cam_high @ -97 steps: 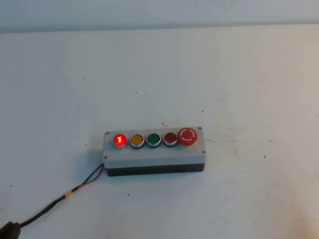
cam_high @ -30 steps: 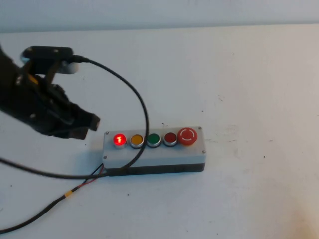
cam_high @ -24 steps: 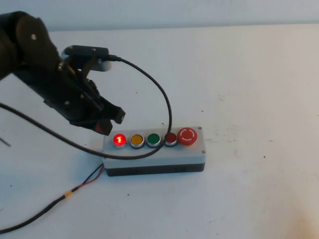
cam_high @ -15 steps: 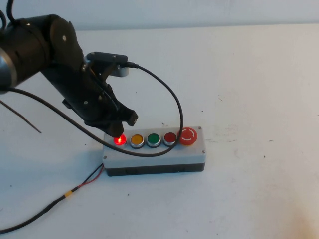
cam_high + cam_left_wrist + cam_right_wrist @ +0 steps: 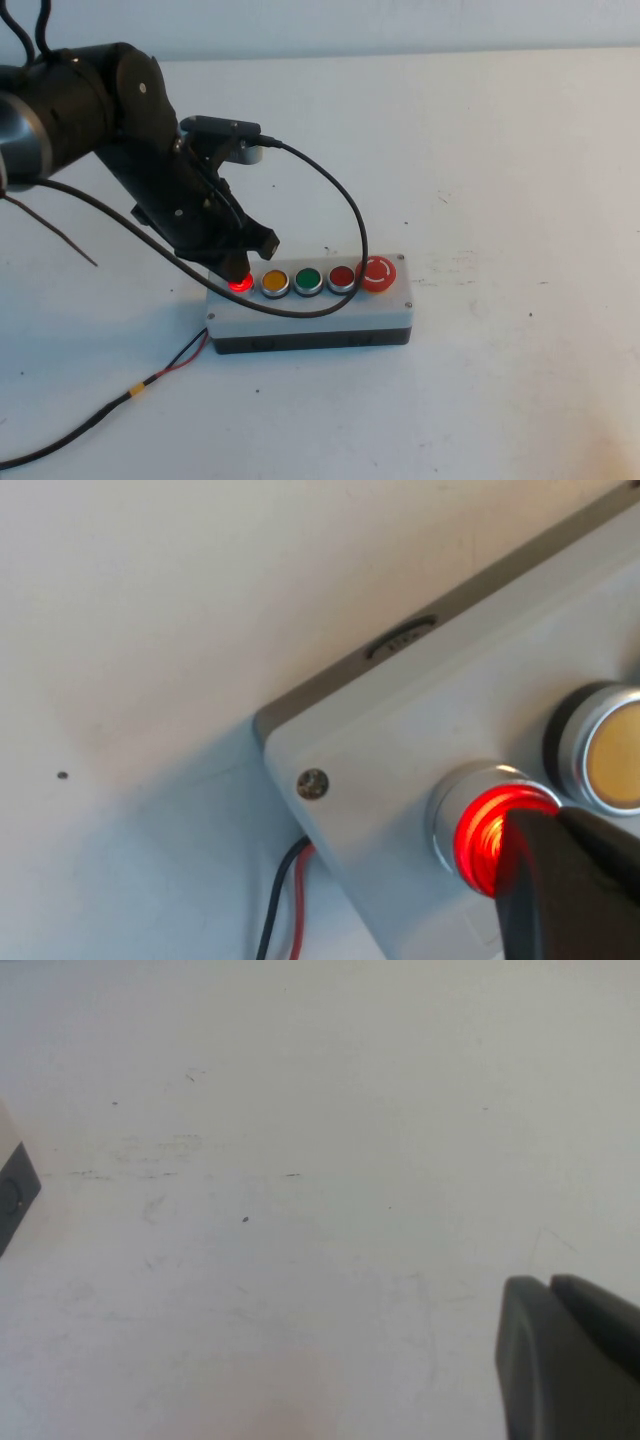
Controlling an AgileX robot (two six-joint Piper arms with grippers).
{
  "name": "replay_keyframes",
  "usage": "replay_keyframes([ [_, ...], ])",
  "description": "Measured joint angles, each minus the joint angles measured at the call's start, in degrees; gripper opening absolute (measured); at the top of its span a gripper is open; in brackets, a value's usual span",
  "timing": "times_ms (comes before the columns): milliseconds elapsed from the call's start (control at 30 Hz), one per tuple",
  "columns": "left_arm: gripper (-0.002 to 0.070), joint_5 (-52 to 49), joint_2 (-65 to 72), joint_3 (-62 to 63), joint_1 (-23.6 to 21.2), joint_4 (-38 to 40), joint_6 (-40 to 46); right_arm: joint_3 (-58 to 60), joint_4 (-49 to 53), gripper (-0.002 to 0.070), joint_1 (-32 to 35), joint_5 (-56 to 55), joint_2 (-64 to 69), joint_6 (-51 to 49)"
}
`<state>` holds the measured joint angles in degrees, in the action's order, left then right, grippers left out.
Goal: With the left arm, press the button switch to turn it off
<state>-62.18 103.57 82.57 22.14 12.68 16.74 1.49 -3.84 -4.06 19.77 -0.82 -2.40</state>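
Note:
A grey button box (image 5: 310, 312) lies on the white table. It carries a lit red button (image 5: 240, 284), a yellow one (image 5: 275, 281), a green one (image 5: 308, 280), a dark red one (image 5: 342, 277) and a red mushroom stop button (image 5: 377, 272). My left gripper (image 5: 237, 268) is shut and its tip rests on the lit red button. In the left wrist view the black fingertips (image 5: 560, 880) cover part of the glowing button (image 5: 485, 825). My right gripper (image 5: 555, 1295) is shut and empty over bare table, out of the high view.
A black and red cable (image 5: 120, 400) runs from the box's left end toward the front left. The left arm's own black cable (image 5: 340, 215) loops over the box. The box's corner (image 5: 15, 1195) shows in the right wrist view.
My left arm came in from the left and lowered its shut tip onto the lit red button. The button still glows red.

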Motion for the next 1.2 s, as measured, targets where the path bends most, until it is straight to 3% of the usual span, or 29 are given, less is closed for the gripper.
replay_keyframes([
  [800,-0.0002,-0.9,1.2,1.4,0.1,-0.8,0.2,0.0,0.0,-0.0016,0.0,0.0,0.0,0.0],
  [1000,-0.0002,9.7,-10.5,-4.5,1.9,-1.4,0.7,0.0,0.0,-0.0016,0.0,0.0,0.0,0.0],
  [1200,-0.0002,24.9,-31.7,-20.3,2.8,-1.0,0.7,0.0,0.0,-0.0016,0.0,0.0,0.0,0.0],
])
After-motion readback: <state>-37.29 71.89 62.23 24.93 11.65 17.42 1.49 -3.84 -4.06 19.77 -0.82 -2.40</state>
